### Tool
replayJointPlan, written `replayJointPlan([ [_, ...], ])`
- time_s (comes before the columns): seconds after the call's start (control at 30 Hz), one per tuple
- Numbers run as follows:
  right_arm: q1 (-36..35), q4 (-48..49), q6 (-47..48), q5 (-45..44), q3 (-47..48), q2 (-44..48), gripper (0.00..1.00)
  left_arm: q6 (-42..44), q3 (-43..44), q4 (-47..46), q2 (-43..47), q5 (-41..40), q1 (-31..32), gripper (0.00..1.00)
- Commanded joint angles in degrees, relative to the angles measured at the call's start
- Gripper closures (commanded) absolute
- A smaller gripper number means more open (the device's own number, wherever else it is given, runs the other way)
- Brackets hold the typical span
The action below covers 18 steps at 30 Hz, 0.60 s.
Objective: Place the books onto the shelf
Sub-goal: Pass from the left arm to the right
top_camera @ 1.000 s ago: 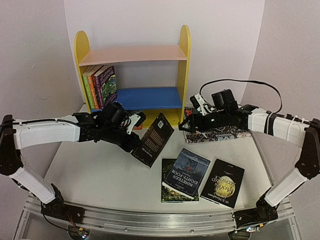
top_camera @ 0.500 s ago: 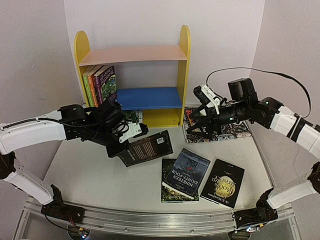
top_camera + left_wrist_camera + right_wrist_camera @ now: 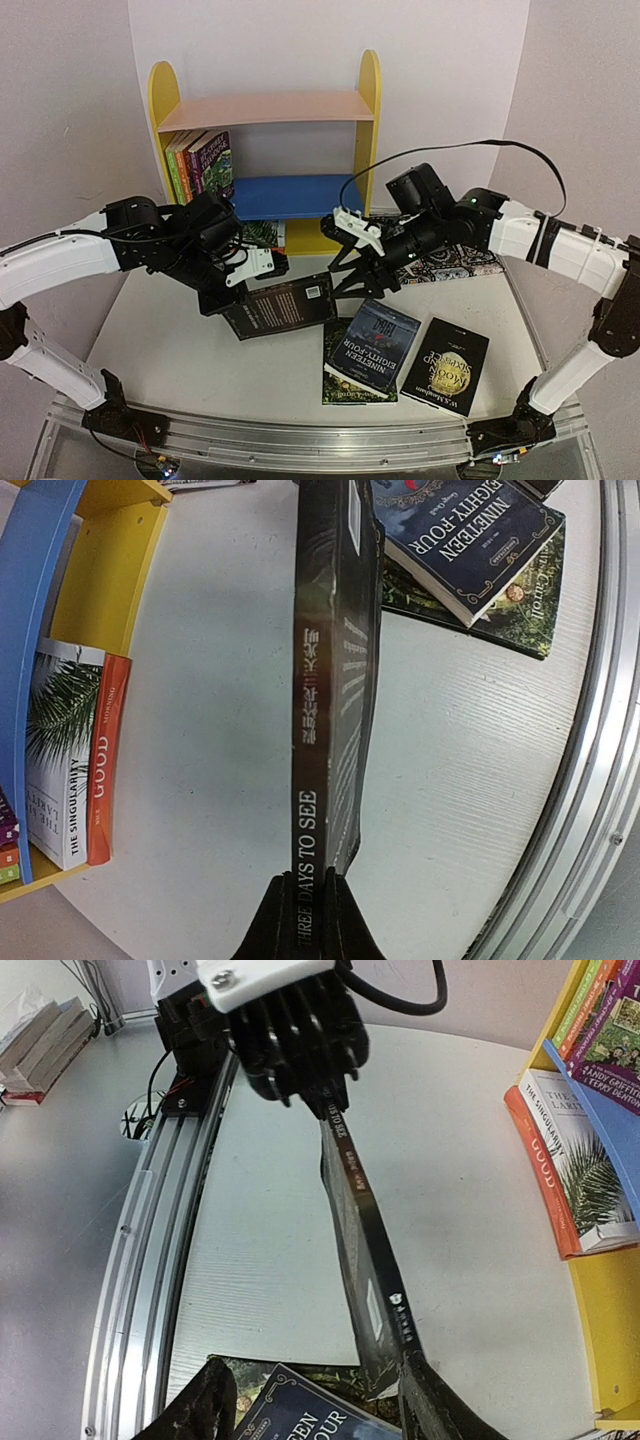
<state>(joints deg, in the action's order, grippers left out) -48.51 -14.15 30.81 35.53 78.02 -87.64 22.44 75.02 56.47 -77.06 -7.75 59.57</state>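
A black book (image 3: 285,305), with "Three Days to See" on its spine (image 3: 308,810), hangs level above the table. My left gripper (image 3: 232,298) (image 3: 310,895) is shut on one end of that spine. My right gripper (image 3: 348,280) (image 3: 310,1390) is open at the book's other end (image 3: 375,1310), which lies just inside one finger (image 3: 430,1400). The shelf (image 3: 265,108) stands at the back. Several books (image 3: 200,168) stand upright on its blue board. A palm-leaf book (image 3: 60,750) and an orange one (image 3: 105,750) lie on its base.
Nineteen Eighty-Four (image 3: 375,345) lies on a green book (image 3: 338,385), with a dark moon-cover book (image 3: 445,365) to their right. A patterned mat (image 3: 455,265) lies at the back right, behind my right arm. A metal rail (image 3: 300,440) runs along the near edge.
My right arm swung left from the mat to the free end of the black book and its jaws narrowed. My left arm turned the book from tilted to level.
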Motion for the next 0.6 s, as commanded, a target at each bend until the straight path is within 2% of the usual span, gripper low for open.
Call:
replayJointPlan([
  [0.0,-1.2,-1.0,2.3,-0.2,4.6,-2.7,0.44,0.4,1.9,-2.1,3.8,2.2,0.2,1.00],
  [0.27,-2.3,-1.1,2.6,-0.5,7.5,-7.3,0.46,0.7,1.2,-1.7,4.1,4.3,0.3,1.00],
  [0.43,-3.0,-1.3,2.4,0.1,8.6,-9.0,0.56,1.4,1.0,-1.5,4.6,4.7,0.3,1.00],
  [0.57,-3.6,-1.7,2.4,-0.1,9.4,-10.1,0.78,1.7,0.9,-1.7,4.9,5.6,0.3,1.00],
])
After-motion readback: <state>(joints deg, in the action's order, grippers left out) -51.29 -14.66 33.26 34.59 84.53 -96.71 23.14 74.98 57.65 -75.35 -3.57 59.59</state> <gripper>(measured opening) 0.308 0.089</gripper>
